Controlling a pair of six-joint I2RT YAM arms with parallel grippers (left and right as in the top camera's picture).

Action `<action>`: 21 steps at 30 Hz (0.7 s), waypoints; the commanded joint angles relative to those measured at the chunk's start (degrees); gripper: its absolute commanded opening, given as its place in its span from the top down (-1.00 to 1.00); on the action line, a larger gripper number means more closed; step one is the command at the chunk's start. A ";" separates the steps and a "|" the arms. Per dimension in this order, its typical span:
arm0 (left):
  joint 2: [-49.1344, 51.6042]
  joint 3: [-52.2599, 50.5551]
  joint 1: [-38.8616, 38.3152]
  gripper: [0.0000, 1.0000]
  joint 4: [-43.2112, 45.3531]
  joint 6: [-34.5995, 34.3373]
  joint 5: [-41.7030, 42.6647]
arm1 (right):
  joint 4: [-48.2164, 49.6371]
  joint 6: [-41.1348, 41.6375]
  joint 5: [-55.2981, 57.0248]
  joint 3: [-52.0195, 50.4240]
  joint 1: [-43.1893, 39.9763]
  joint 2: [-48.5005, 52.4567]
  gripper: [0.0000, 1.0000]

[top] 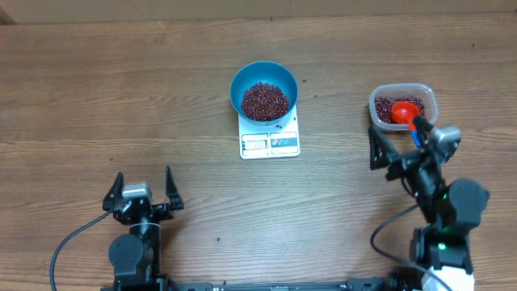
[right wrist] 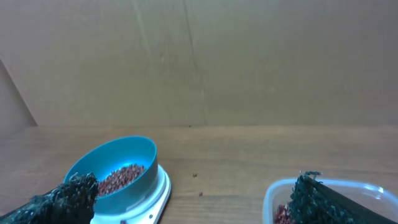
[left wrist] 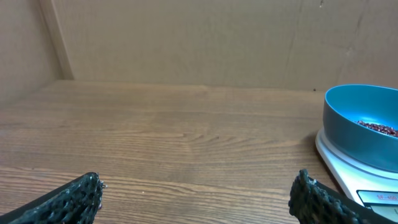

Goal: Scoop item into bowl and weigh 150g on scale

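Beans (top: pixel 265 101) lie in the bowl (top: pixel 279 77) on the scale (top: pixel 270 144); the scoop (top: pixel 404 110) rests in the tub (top: pixel 428 91); left hand (top: pixel 145 184) and right hand (top: pixel 398 144) stand wide, empty; we judge weighing underway; next, check the display (top: pixel 256 145).

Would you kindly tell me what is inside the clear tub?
In the tub lie beans and a red scoop; the scoop covers whatever is beneath it.
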 commanded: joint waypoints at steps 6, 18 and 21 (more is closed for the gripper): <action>-0.52 -0.17 0.33 -0.98 0.09 1.11 -0.70 | 3.98 9.64 6.38 -11.80 0.28 -7.45 -0.99; -0.52 -0.17 0.33 -0.99 0.09 1.11 -0.70 | -8.07 9.35 6.84 -15.17 0.28 -18.60 -1.00; -0.52 -0.17 0.33 -0.99 0.09 1.11 -0.70 | -13.20 9.33 7.67 -15.17 0.59 -22.21 -1.00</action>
